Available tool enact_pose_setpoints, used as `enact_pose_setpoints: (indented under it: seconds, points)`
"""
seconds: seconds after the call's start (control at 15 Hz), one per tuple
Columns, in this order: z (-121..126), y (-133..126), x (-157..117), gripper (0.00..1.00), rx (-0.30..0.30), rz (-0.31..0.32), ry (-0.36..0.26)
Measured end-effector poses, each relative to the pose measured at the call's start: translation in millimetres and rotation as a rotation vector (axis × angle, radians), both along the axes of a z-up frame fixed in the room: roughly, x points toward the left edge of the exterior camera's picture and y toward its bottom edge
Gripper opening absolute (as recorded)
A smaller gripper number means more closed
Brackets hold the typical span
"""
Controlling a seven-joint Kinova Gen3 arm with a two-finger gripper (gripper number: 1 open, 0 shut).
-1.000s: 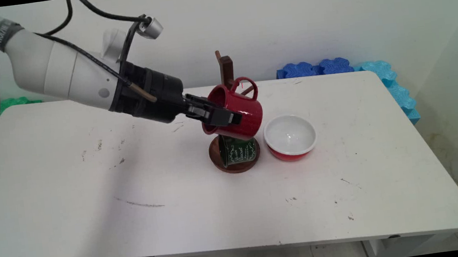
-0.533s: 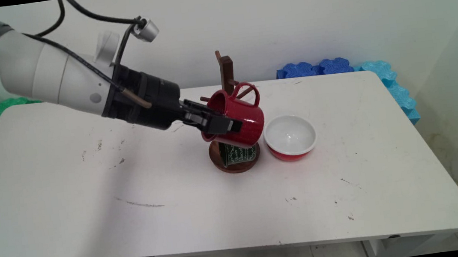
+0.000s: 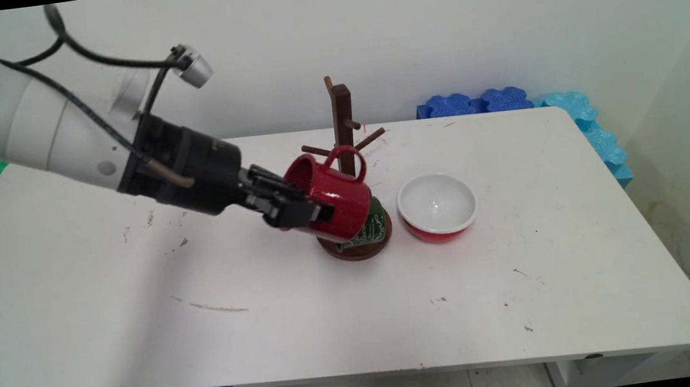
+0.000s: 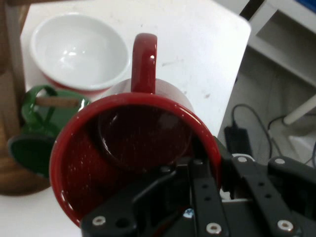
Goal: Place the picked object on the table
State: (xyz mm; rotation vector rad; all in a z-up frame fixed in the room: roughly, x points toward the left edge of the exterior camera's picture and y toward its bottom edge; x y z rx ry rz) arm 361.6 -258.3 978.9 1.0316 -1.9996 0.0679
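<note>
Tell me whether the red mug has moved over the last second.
Yes. The red mug, gripped by the claw, has shifted left and down against the wooden mug tree; its handle has come away from the peg beside the post.

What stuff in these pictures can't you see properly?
- Green mug: in the main view the red mug held by the gripper covers most of it; its white lettering is too small to read.
- Mug tree: the red mug hides its lower post in the main view; the hand view cuts it off at the left edge.
- Bowl: the hand view hides part of its outer side behind the mugs.
</note>
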Motion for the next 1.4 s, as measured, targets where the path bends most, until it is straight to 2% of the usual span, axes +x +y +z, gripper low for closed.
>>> enact_pose_setpoints:
  seconds: [0.73,0.93,1.4]
  points:
    - [-10.4,17.6,64.7,0.0,-0.053,-0.092,-0.241]
    - [-16.6,15.0,85.2,0.0,-0.075,-0.12,-0.322]
    - [-33.8,-1.7,112.5,0.0,-0.136,-0.183,-0.46]
